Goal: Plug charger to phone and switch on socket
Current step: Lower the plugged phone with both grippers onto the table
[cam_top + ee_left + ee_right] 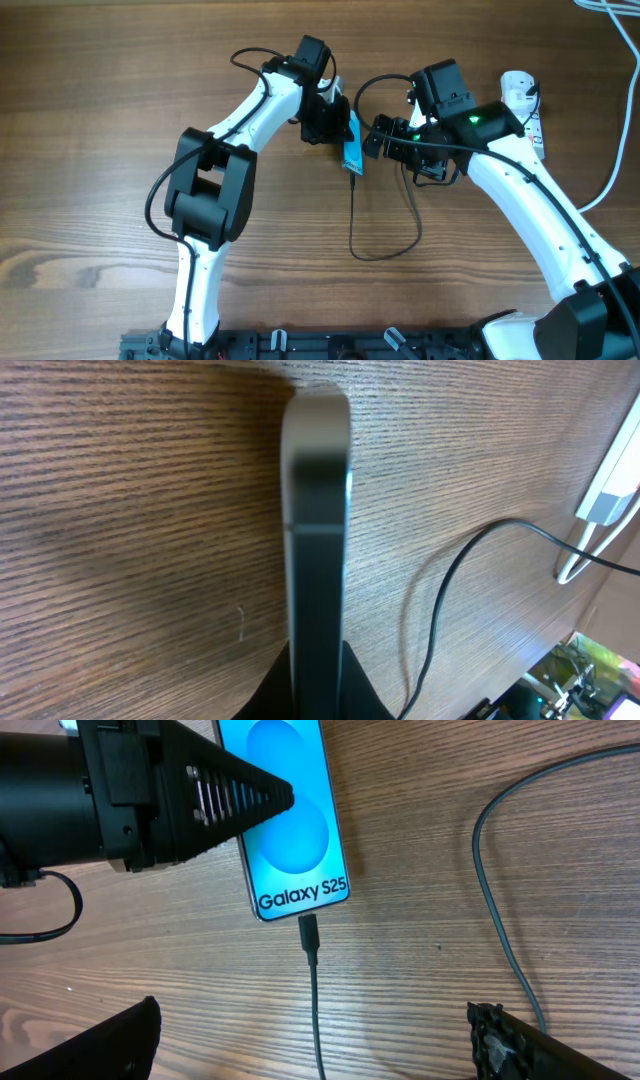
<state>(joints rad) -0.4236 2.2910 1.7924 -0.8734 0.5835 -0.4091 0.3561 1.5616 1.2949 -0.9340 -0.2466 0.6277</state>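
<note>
A brown wooden table [90, 100] is lying under everything, its lines running from 9 o'clock to 3 o'clock in the overhead view. A thick white cable [630, 60] is coming in at 1 o'clock and bending down toward 3 o'clock. A black bar [300, 345] is sitting along the edge at 6 o'clock. In the left wrist view, something bright and blurry [590, 670] is showing at 4 o'clock, maybe beyond the table.

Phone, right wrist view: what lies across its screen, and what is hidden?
A finger of the left hand crosses the phone, hiding the screen's upper left. The charger plug shows at its lower end.
</note>
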